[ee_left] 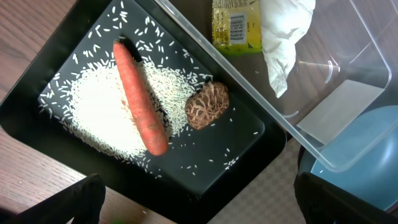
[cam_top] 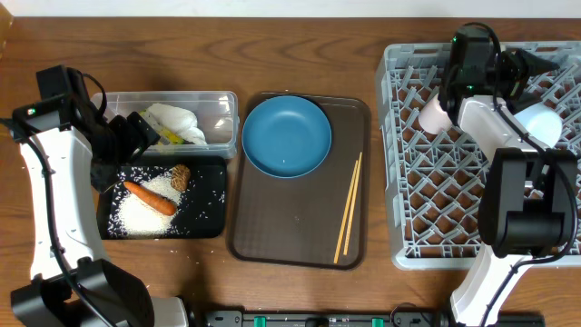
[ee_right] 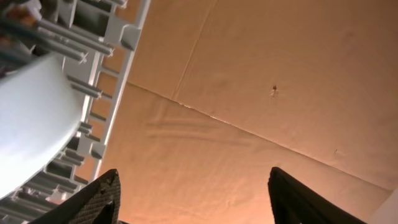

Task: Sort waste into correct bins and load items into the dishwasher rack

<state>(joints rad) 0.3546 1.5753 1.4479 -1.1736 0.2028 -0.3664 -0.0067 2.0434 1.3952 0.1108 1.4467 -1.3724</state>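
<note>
Waste looks sorted from above; the napkin (cam_top: 177,120) and the wrapper (cam_top: 169,138) lie in the clear tub (cam_top: 222,104); the carrot (cam_top: 150,197), the brown lump (cam_top: 181,177) and the rice (cam_top: 136,213) lie in the black tray (cam_top: 213,227). The blue plate (cam_top: 286,136) and the chopsticks (cam_top: 348,209) sit on the brown tray (cam_top: 272,227), not yet in the rack (cam_top: 427,209); the bowl (cam_top: 546,123) is in the rack's far corner, near the right gripper (cam_top: 543,62).

From the left wrist, the left gripper (ee_left: 205,199) is spread wide and holds nothing; it hangs over the black tray.

From the right wrist, the right gripper (ee_right: 193,199) is open too, with nothing between its fingers (ee_right: 99,199); a white round side, likely the bowl (ee_right: 31,124), sits among the pegs close to one finger. The step seems to be leaving the bowl in place; I would lift straight away from it, so no finger tips it; then go for the plate, grab its rim, and stand it between pegs.
</note>
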